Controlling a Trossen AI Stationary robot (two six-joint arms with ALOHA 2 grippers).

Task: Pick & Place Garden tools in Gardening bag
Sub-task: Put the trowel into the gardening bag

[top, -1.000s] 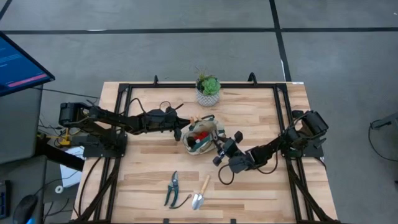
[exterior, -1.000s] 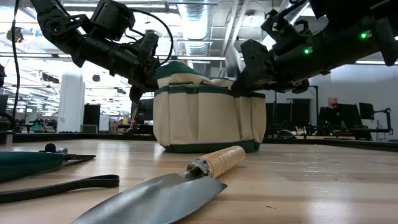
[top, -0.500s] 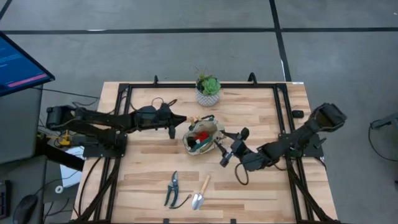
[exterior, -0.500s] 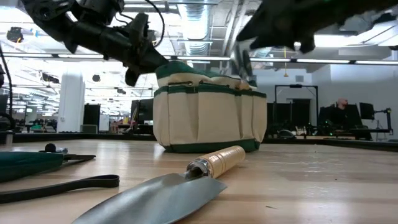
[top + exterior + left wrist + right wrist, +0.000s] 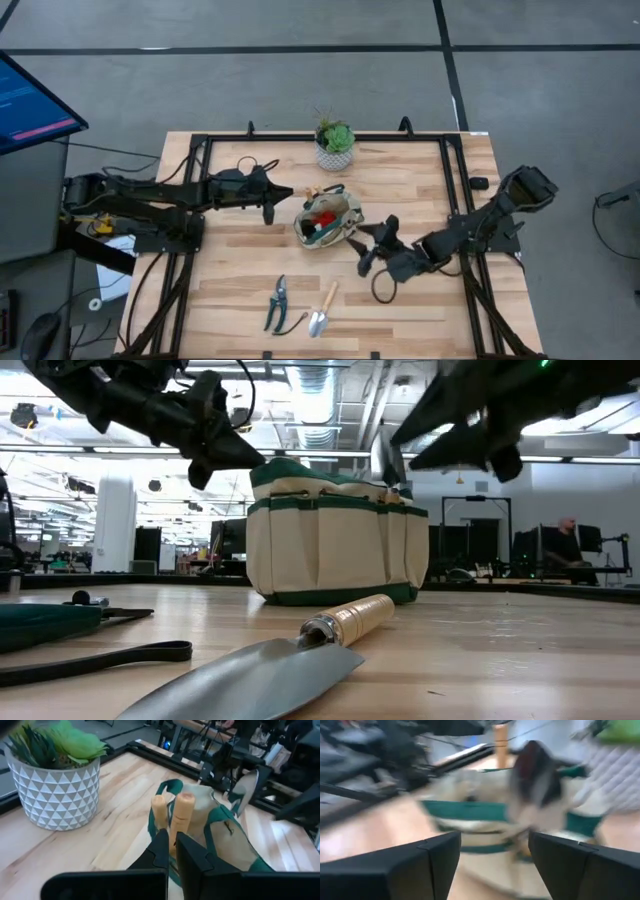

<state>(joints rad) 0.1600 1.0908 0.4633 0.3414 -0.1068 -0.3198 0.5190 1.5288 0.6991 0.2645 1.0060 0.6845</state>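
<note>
Just right of the gardening bag [image 5: 327, 221] hangs the right gripper [image 5: 368, 249], jaws wide and empty. Left of the bag, the left gripper [image 5: 274, 195] is pinched closed on nothing.

Wooden table [image 5: 420, 300] carries gardening bag [image 5: 327, 221], potted plant [image 5: 334, 144], shears [image 5: 276, 303], trowel [image 5: 322, 310], perhaps a cord.

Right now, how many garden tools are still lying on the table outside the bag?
2: the shears and the trowel, side by side near the table's front edge. Others stand in the bag; some may be hidden there.
</note>
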